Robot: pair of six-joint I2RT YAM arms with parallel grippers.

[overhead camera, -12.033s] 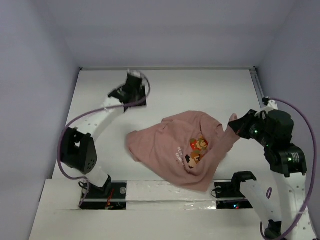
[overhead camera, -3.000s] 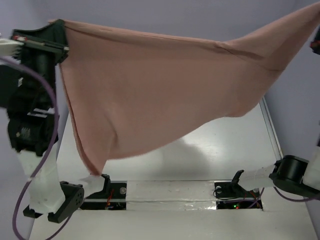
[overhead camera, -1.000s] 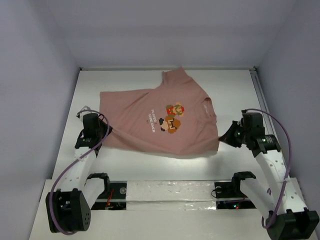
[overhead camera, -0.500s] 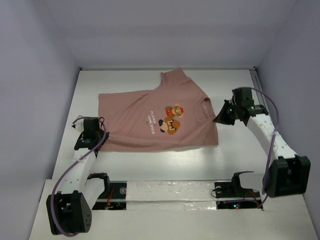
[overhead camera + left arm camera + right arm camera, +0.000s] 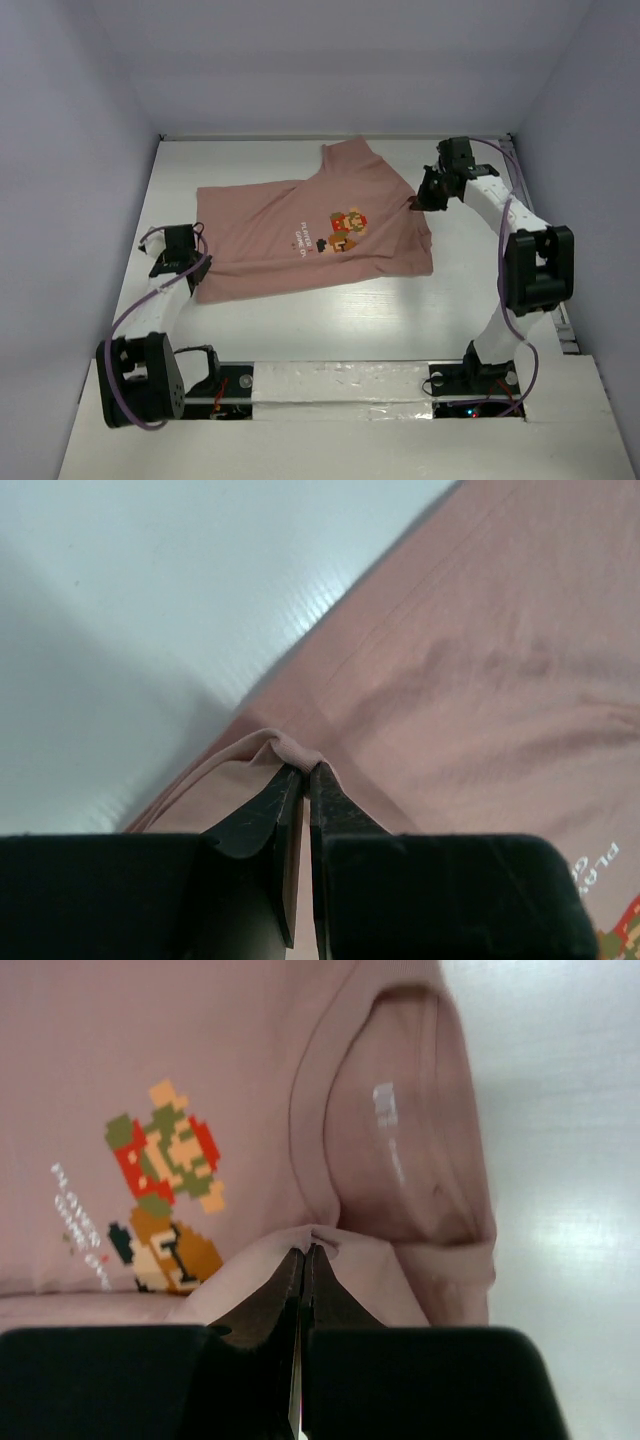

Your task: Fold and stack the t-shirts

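Both jaws closed on cloth. Left gripper (image 5: 305, 770) pinches a small raised fold at the edge of the t-shirt (image 5: 260, 225), fingers almost meeting with a thin layer of pink fabric between them. Right gripper (image 5: 303, 1252) likewise clamped on a thin ridge of the same shirt, right beside the collar (image 5: 400, 1130). Shirt is dusty pink, lying spread on the white table (image 5: 300, 325), front side up, roughly mid-table and a bit toward the far side. It lies sideways: collar end toward the right arm, hem end toward the left arm, one sleeve (image 5: 350, 155) pointing at the far wall. Pixel graphic (image 5: 345, 225) in orange, brown, red and green shows on the chest, small white lettering (image 5: 302, 240) just beside it on the hem side. Right wrist view: collar opening faces up, a pale neck label (image 5: 385, 1105) visible inside it, and the pinched ridge sits between graphic and collar, touching both areas. Left wrist view: a seam runs diagonally along the shirt's edge, bare table beyond it, and the pinched bit lifts slightly off the surface. Fabric mostly flat with mild wrinkles; the near right corner looks bunched or doubled, cannot tell which. Both arms reach out low over the table, left at the shirt's left near corner, right at its right side.
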